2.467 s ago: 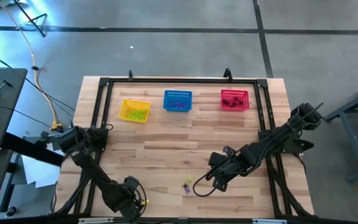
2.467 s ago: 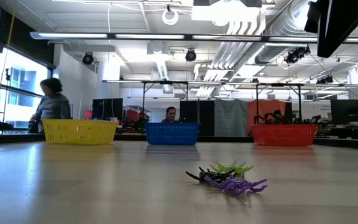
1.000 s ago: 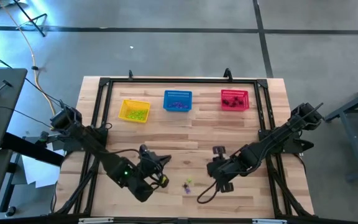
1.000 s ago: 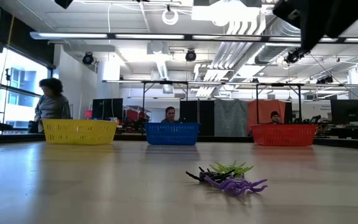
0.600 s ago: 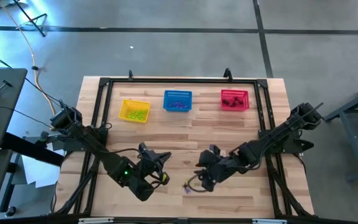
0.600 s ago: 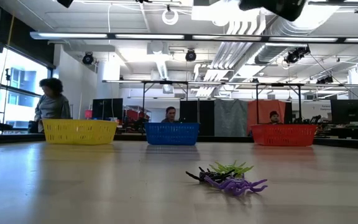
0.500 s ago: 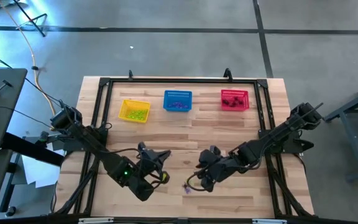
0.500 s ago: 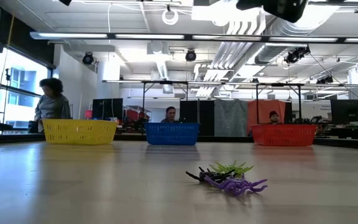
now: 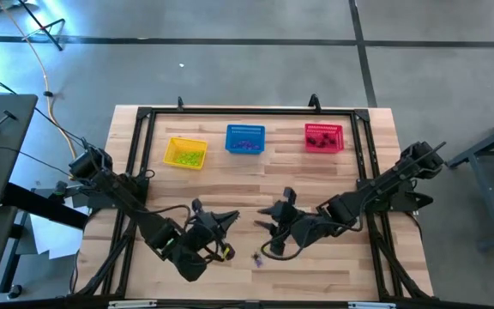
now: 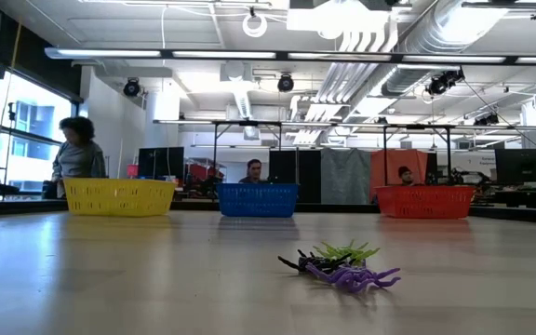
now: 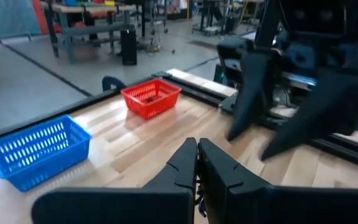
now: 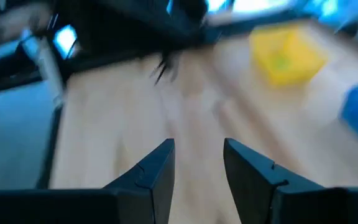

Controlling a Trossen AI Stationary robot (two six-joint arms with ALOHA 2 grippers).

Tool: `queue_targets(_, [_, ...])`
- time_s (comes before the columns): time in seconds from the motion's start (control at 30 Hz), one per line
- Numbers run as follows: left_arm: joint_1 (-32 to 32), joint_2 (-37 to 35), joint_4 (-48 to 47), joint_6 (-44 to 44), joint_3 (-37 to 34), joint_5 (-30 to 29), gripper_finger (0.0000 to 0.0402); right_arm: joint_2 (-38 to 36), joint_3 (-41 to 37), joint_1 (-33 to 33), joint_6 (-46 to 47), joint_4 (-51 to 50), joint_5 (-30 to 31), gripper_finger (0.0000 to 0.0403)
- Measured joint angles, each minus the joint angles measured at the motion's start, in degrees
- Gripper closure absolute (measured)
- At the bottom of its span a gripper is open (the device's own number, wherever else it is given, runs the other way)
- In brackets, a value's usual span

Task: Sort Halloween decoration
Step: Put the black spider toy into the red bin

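A small heap of spider trinkets (image 9: pixel 258 256) lies on the wood near the table's near edge. In the low view it shows a purple one (image 10: pixel 352 276) in front, a yellow-green one (image 10: pixel 347 250) behind and a black one (image 10: pixel 296 263) beside them. My left gripper (image 9: pixel 230 217) hovers left of the heap, shut on a black spider trinket. My right gripper (image 9: pixel 268 215) hovers on the heap's far side, facing the left gripper, with its fingers open (image 12: pixel 197 144) and nothing between them.
Three mesh baskets stand in a row near the far edge: yellow (image 9: pixel 185 153), blue (image 9: pixel 245 139) and red (image 9: pixel 323 137), each with small trinkets inside. A black frame (image 9: pixel 247 110) runs around the table. People are in the room beyond (image 10: pixel 77 154). Bare wood lies between the baskets and the arms.
My right gripper has swung from the heap's right toward the table's left, then toward the far edge, turning to face the left gripper. In the low view the arm has slid leftward and out of the picture's top. The trinkets in the heap have stayed put.
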Motion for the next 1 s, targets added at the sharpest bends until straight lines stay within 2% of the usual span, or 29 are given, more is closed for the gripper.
queue_targets(0.07, [-0.37,-0.03,1.94,2.15,0.0,-0.97,0.0402,0.0,0.0,0.45,-3.67,3.28,4.95,0.0269])
queue_targets(0.17, [-0.58,-0.03,4.95,5.49,0.0,-1.09,0.0402,0.46,0.0,0.61,-7.94,8.74,6.85,0.0269])
queue_targets(0.47, [-0.45,-0.03,12.26,13.88,0.0,-1.33,0.0402,3.64,0.0,0.49,-11.07,17.24,5.58,0.0269])
queue_targets(1.0, [-0.12,-0.03,14.86,16.04,0.0,-0.15,0.0402,4.59,0.0,-0.95,-14.34,23.23,4.58,0.0269])
